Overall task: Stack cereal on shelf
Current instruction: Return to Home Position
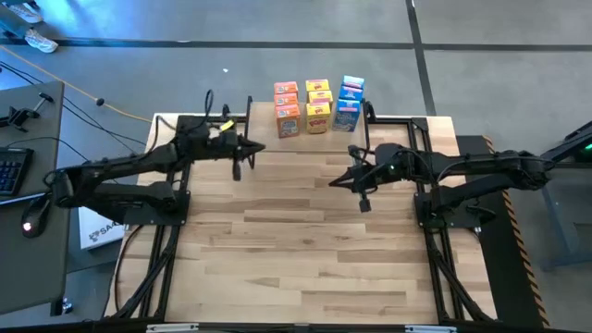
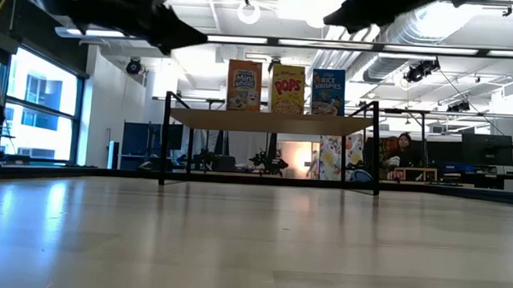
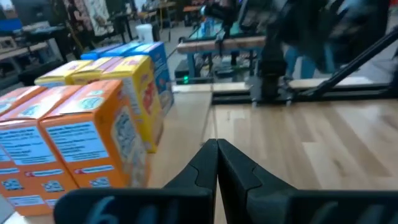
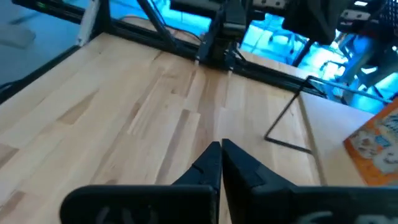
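The shelf stands at the table's far middle. On its top stand the cereal boxes in three rows: orange on the left, yellow in the middle, blue on the right, resting on their bottoms. In the low view the front boxes stand upright side by side on the shelf top. My left gripper is shut and empty, raised just left of the shelf's near left corner; its wrist view shows the orange boxes close by. My right gripper is shut and empty, raised near the shelf's near right side.
The arm bases and black frame rails line the table's left and right sides. Bare wooden tabletop stretches from the shelf to the near edge. A person sits in the room far behind the table.
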`<state>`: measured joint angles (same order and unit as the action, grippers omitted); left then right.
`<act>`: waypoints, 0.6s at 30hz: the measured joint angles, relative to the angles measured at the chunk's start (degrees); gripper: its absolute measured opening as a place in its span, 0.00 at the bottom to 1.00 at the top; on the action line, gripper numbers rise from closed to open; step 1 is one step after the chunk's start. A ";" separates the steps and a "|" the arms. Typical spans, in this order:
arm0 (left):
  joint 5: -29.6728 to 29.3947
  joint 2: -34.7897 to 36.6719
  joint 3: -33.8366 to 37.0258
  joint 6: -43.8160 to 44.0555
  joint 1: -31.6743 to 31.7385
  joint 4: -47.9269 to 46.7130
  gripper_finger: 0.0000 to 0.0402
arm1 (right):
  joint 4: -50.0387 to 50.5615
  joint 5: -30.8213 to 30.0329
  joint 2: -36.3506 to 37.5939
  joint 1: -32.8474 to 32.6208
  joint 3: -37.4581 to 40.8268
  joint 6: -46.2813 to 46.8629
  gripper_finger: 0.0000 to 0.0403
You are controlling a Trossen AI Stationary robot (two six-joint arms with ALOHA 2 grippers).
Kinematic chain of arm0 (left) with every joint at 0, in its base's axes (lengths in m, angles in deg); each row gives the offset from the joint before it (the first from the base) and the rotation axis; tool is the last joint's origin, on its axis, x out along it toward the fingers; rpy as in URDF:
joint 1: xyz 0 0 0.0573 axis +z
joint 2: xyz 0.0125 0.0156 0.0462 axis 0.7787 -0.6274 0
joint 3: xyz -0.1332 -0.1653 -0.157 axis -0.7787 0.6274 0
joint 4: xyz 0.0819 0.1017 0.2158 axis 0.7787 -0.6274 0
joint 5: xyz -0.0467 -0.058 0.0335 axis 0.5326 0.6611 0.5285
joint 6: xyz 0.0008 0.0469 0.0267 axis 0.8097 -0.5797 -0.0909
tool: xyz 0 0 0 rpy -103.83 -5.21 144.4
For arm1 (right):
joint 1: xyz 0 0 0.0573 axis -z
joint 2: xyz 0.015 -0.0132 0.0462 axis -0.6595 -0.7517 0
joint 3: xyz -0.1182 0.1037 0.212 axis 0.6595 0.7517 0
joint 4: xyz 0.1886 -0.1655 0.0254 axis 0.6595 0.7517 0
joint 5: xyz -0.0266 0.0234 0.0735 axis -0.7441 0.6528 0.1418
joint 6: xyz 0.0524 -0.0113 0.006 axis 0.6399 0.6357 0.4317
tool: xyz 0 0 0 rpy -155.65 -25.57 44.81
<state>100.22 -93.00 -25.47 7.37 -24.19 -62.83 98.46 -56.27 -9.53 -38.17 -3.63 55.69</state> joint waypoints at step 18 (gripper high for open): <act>-0.72 15.65 18.84 6.50 -6.19 10.59 0.00 | -21.93 -11.19 22.48 -2.01 27.27 7.19 0.00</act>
<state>99.50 -77.34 -6.63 13.87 -30.38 -52.25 76.53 -67.46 12.95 -40.18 23.64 62.88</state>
